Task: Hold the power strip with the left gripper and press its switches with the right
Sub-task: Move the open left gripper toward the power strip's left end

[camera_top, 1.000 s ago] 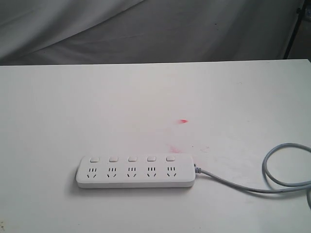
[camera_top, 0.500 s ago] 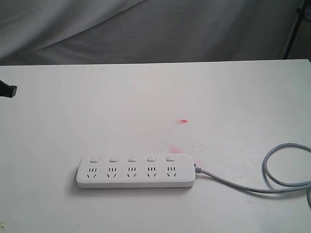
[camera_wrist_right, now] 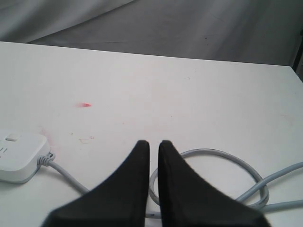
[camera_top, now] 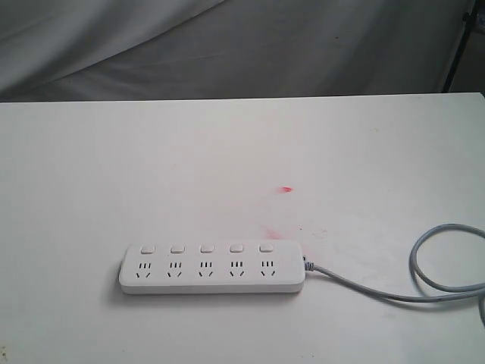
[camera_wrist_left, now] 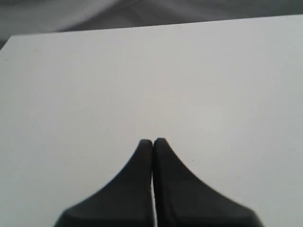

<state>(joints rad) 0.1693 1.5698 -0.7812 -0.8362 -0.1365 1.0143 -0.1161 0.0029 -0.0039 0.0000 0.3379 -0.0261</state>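
The power strip [camera_top: 212, 267] lies flat near the front of the white table [camera_top: 151, 167], with its row of switches [camera_top: 205, 248] along its far side. Its grey cable [camera_top: 424, 292] runs off to the right in a loop. Neither gripper shows in the exterior view. My left gripper [camera_wrist_left: 153, 141] is shut, hanging over bare table with the strip out of its view. My right gripper [camera_wrist_right: 153, 143] is shut but for a thin slit and holds nothing. It hovers over the cable loop [camera_wrist_right: 222, 156], and the strip's cable end [camera_wrist_right: 19, 158] with one switch [camera_wrist_right: 12, 138] lies off to the side.
A small red mark [camera_top: 286, 189] and faint pink smudges [camera_top: 269, 230] sit on the table behind the strip. A grey cloth backdrop [camera_top: 303, 45] hangs past the far edge. A dark stand leg [camera_top: 457, 57] rises at the back right.
Half a second ago a black tip showed at the exterior view's left edge; it is gone now. The power strip and cable have not moved.
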